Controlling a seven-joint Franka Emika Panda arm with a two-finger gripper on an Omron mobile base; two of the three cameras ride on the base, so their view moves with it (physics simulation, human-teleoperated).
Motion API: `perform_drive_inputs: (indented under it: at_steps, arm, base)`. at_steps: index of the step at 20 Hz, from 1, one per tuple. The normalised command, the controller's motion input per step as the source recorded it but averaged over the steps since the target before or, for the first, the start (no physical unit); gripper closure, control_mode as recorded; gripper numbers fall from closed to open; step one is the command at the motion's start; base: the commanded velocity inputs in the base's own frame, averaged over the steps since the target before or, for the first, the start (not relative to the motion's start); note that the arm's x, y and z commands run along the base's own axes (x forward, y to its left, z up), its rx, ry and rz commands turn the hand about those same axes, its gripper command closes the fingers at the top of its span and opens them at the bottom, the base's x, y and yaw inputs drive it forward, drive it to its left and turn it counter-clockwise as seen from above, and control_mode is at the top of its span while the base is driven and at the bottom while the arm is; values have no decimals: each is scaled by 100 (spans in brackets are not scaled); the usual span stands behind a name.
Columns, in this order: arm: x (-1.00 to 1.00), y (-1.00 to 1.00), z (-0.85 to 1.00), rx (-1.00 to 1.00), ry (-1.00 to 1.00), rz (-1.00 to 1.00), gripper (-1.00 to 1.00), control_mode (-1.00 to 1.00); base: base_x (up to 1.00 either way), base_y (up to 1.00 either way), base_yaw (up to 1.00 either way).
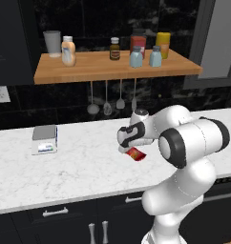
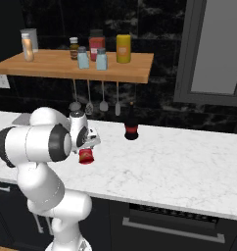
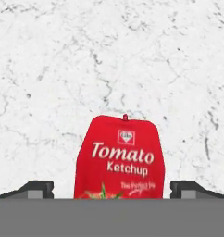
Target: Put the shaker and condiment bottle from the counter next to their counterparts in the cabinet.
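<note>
Dark kitchen, white marble counter (image 1: pixel 79 157). Gripper (image 3: pixel 112 190) pinching condiment bottle (image 3: pixel 119 157) (ketchup), apparently lifted just above counter, mid-span near front edge. 2 pale shakers (image 1: pixel 136 57) side by side on cabinet (image 1: pixel 112 71) toward right end, so shaker step likely done. Left: raise bottle, set beside tall yellow bottle (image 1: pixel 162 45).

Glossy white rounded arm segments, dark grey joint rings, small dark fingertips (image 3: pixel 37 189)
</note>
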Motion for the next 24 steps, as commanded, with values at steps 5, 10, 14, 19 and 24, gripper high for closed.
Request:
perform_drive_inputs:
  at_steps: [5, 10, 14, 19, 24]
  arm:
    - [5, 0, -31, -1, 0, 0, -100, -100]
    - [4, 0, -29, 0, 0, 0, -100, -100]
    - [6, 0, -27, 0, 0, 0, -100, -100]
    - [11, -1, -21, 0, 0, 0, 100, -100]
    - [0, 0, -16, 0, 0, 0, 100, -100]
  base:
    - [0, 0, 0]
    - [0, 0, 0]
    - [0, 0, 0]
    - [0, 0, 0]
    - [0, 0, 0]
